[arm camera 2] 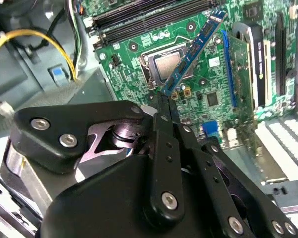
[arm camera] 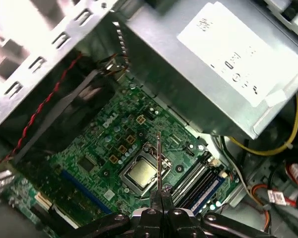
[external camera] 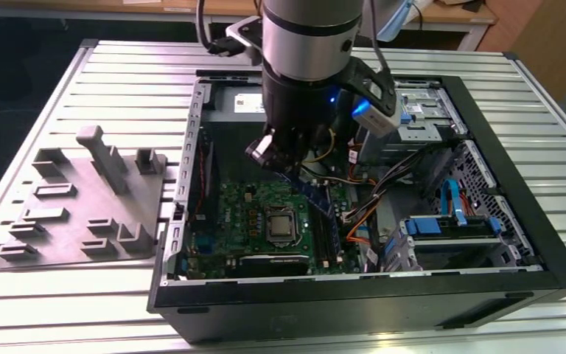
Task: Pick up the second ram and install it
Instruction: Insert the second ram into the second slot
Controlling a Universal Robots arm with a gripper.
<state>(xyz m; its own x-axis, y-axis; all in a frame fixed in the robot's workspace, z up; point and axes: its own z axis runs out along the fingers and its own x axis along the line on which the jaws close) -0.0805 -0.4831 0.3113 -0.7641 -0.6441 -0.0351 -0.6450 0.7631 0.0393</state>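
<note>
Ram point(arm camera 2: 196, 49) is pinched at one end in the closed gripper point(arm camera 2: 166, 96), hanging tilted over the motherboard point(arm camera 2: 124, 74) near the slots point(arm camera 2: 139, 17). It's the carrying step, I'd say; seating needs it squared to a free slot.

Jaws pinch 2nd ram point(arm camera: 159, 163) edge-on over mobo point(arm camera: 104, 146).

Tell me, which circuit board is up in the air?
The thin dark blue memory stick, pinched by the end effector; the big green motherboard lies flat underneath it.
</note>
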